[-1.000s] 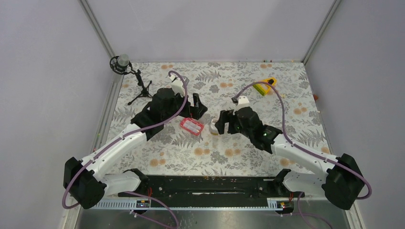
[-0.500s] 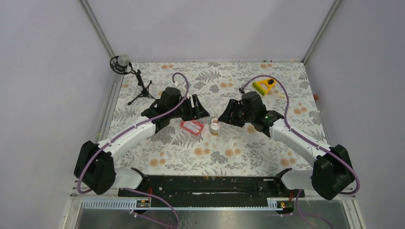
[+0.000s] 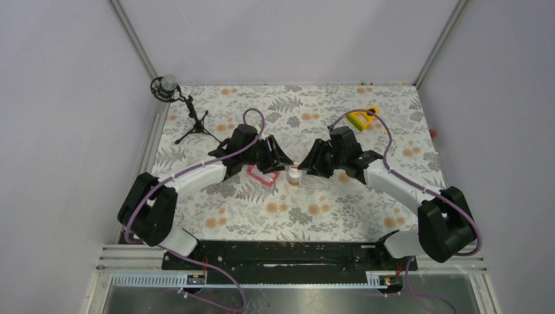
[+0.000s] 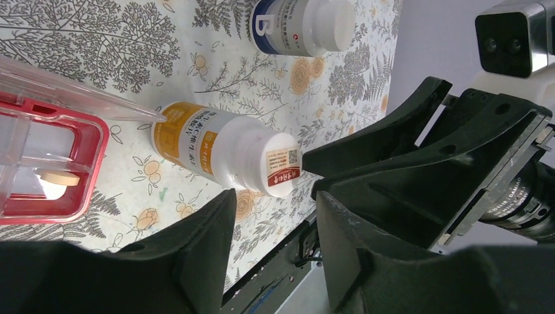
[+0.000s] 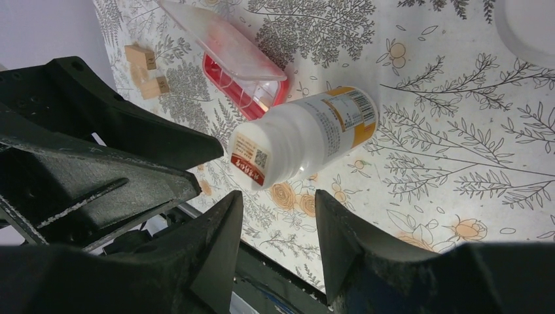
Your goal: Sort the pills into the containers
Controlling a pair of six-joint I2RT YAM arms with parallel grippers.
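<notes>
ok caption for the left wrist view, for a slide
Left tool open near the orange-label bottle, red pill tray holding a pale pill, second white bottle beyond

The fern-print table point(image 3: 327, 216) carries a red pill tray point(image 3: 262, 174) just beside the left claw point(image 3: 283, 159), and an orange-labelled bottle point(image 3: 295, 175) upright between it and the right claw point(image 3: 306, 163). Well beyond that claw lies a yellow wedge tool point(image 3: 362, 118).
</notes>
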